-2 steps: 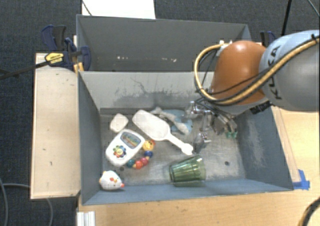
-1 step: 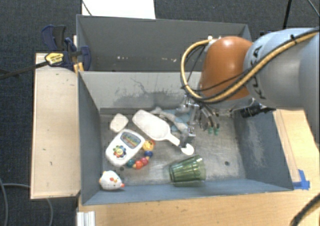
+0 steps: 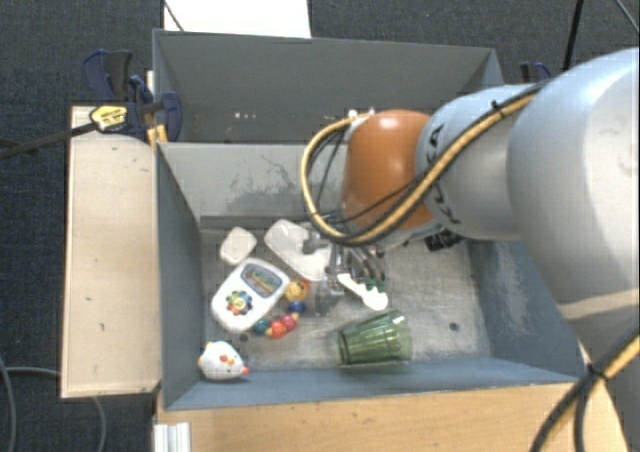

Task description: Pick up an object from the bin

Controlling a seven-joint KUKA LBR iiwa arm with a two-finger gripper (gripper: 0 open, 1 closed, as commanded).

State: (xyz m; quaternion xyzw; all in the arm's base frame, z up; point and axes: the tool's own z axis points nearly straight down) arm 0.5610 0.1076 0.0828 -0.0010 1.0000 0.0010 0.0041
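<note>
From the camera view, looking down into the grey metal bin (image 3: 186,270), the arm (image 3: 560,180) comes in from the right and bends down toward the middle of the floor. Its wrist carries a rounded orange cover (image 3: 385,168), with black and yellow cables (image 3: 318,175) looping round the cover's left side.

The gripper (image 3: 350,278) hangs low over the middle of the floor, right at a small white piece with green marks (image 3: 367,291). That piece sits just under and slightly right of the gripper, so close I cannot say whether they touch. Whether the gripper is released or clenched I cannot tell, as the wrist hides too much of it.

Just below that white piece, near the front wall, 1 see-through green cup (image 3: 375,340) lies on its side. To the gripper's left sits a white toy with coloured buttons (image 3: 247,294), tilted, and a cluster of red, blue and orange beads (image 3: 283,320) lies beside its lower right edge.

Behind the toy, 2 pale things rest near the back slope: a small white block (image 3: 238,243) and a larger white lump (image 3: 290,238), the lump reaching in beside the gripper. In the front left corner, apart from the rest, lies a small white figure with red and yellow spots (image 3: 222,362).
</note>
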